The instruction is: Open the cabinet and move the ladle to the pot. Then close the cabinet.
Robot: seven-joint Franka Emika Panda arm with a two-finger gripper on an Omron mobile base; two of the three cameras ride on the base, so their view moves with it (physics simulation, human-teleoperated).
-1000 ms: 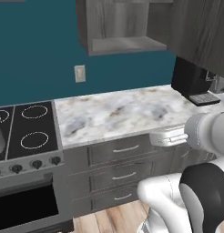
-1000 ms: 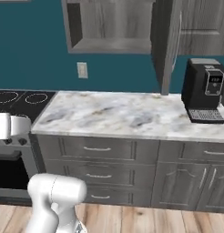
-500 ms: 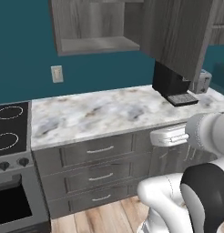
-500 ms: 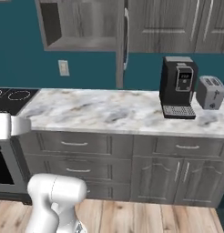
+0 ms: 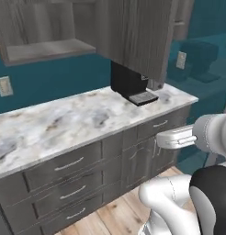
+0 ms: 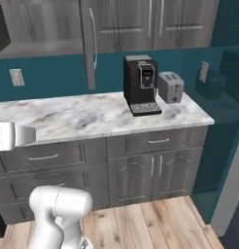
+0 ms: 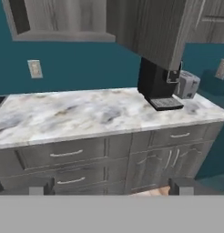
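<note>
Dark-grained cabinet door stands open; gripper spread wide, holding nothing; closing remains outstanding.

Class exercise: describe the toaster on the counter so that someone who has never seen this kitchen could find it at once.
Start at the marble countertop against the teal wall and follow it to its right end. There stands a tall black coffee machine, and close beside it, nearer the wall, sits the toaster. It is the low, boxy, silver-grey appliance, much shorter and paler than the black machine.
</note>
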